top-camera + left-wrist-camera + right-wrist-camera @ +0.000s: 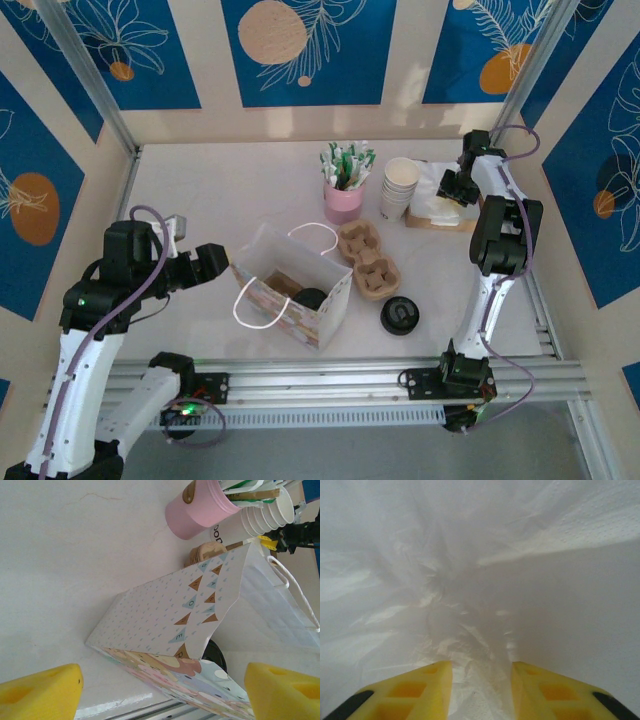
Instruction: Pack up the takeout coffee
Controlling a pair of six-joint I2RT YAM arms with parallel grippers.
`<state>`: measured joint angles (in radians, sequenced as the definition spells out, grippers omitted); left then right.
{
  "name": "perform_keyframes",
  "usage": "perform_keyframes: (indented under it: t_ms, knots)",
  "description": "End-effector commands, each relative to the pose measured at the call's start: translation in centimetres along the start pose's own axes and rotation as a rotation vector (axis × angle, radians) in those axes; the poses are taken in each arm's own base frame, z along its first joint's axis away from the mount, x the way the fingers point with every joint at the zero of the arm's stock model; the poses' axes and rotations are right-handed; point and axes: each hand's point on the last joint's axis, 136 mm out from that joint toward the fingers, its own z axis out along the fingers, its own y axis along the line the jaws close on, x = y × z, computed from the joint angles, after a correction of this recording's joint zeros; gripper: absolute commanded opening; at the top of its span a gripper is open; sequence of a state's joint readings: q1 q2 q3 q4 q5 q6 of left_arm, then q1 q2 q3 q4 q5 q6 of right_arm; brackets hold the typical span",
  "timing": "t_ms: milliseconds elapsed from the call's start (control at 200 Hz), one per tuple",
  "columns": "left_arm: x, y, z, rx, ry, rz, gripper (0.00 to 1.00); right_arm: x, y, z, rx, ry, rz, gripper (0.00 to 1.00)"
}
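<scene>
At frame centre you have one coffee (310, 297) inside one bag (283, 308), your left gripper (208, 264) gaping wide at its left, your right gripper (455, 187) at upper right open over one napkin pile (432, 207).

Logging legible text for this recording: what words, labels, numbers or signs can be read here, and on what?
None can be read in full.
Paper bag: letters on its bunting flags, too blurred to read.
Stacked cups: dark print on the side, partly hidden, unreadable.
</scene>
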<state>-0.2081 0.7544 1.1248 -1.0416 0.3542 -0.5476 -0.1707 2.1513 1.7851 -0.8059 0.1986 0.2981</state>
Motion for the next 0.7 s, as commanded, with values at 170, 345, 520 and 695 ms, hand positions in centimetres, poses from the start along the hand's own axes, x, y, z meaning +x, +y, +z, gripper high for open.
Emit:
perform_keyframes:
  t_ms: [170,345,520,695]
  knots:
    - [0.1,-0.4,-0.9,0.001,-0.003,0.011,0.84,0.9,0.0,1.4,0.011,0.061,-0.017,0.39]
    - [0.0,-0.5,-0.9,0.004,-0.006,0.012,0.84,1.0,0.2,1.4,0.013,0.065,-0.024,0.29]
    - [-0.2,-0.7,-0.9,0.01,-0.01,0.015,0.84,-0.4,0.7,-1.6,-0.003,-0.007,-0.016,0.14]
    - [-0.4,-0.9,-0.8,0.02,-0.01,0.02,0.84,-1.8,1.3,-6.1,-0.061,-0.097,0.015,0.0]
